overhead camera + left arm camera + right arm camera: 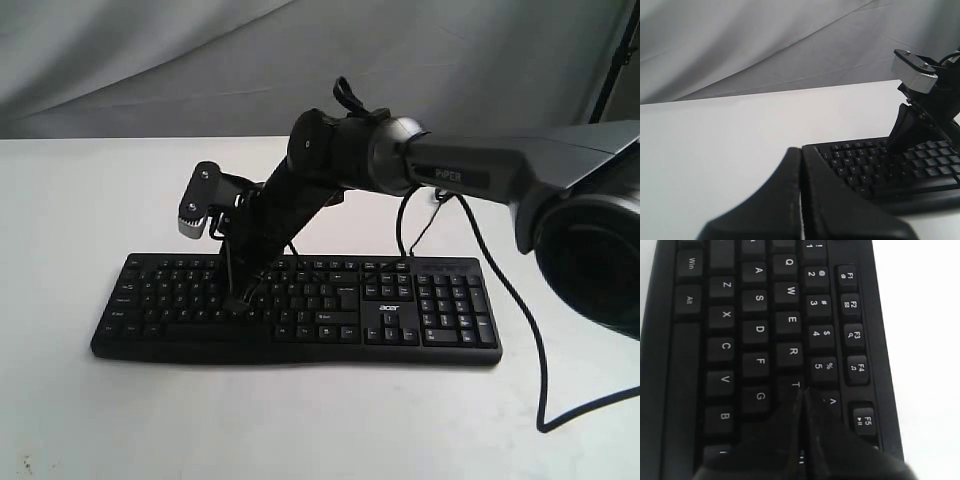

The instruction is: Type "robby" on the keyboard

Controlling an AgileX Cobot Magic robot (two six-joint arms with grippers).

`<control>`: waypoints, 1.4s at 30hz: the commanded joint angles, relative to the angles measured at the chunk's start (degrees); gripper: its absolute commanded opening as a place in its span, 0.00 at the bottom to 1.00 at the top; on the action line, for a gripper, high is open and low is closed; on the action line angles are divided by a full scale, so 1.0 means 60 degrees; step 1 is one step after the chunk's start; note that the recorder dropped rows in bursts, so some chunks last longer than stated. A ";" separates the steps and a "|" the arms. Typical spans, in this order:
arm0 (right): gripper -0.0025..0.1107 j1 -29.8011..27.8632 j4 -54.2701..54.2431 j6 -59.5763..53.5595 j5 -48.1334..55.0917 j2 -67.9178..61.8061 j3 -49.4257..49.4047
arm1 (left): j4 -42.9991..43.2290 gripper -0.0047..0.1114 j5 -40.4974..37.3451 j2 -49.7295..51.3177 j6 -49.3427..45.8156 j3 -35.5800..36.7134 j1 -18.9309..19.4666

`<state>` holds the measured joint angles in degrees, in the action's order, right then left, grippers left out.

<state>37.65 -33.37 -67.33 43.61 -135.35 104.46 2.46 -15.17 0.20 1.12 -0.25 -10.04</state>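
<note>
The black acer keyboard [300, 310] lies flat across the white table [300, 420]. My right gripper [243, 297] reaches over from the right and points down at the keyboard's left-middle letter keys, shut with nothing held. In the right wrist view its closed tips [802, 392] sit at the T key [795, 385], by the 5 and 6 keys, with R [793, 351] and G [760, 396] close by; contact cannot be told. My left gripper [801, 150] is shut and empty, hovering off the keyboard's [885, 170] left end. It does not show in the exterior view.
The keyboard's thin black cable [520, 340] runs off its far edge by the number pad and back across the table behind the right arm. The right arm [450, 170] spans above the keyboard's right half. A grey cloth backdrop [200, 60] hangs behind the table.
</note>
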 commanded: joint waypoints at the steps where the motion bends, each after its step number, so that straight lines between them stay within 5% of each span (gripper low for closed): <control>1: 0.02 -0.0083 0.0009 0.0060 0.0099 0.0028 0.0044 | 0.0045 0.04 0.0056 -0.0033 0.0026 0.0041 -0.0053; 26: 0.02 -0.0083 -0.0030 0.0043 0.0052 -0.0355 0.0044 | 0.0045 0.04 0.0056 -0.0033 0.0026 0.0041 -0.0053; 42: 0.02 -0.0083 0.0520 0.1311 0.0468 0.2772 0.0044 | 0.0045 0.04 0.0056 -0.0033 0.0026 0.0041 -0.0053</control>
<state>37.65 -31.70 -61.93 44.51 -123.85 104.71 2.46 -15.17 0.20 1.12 -0.25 -10.04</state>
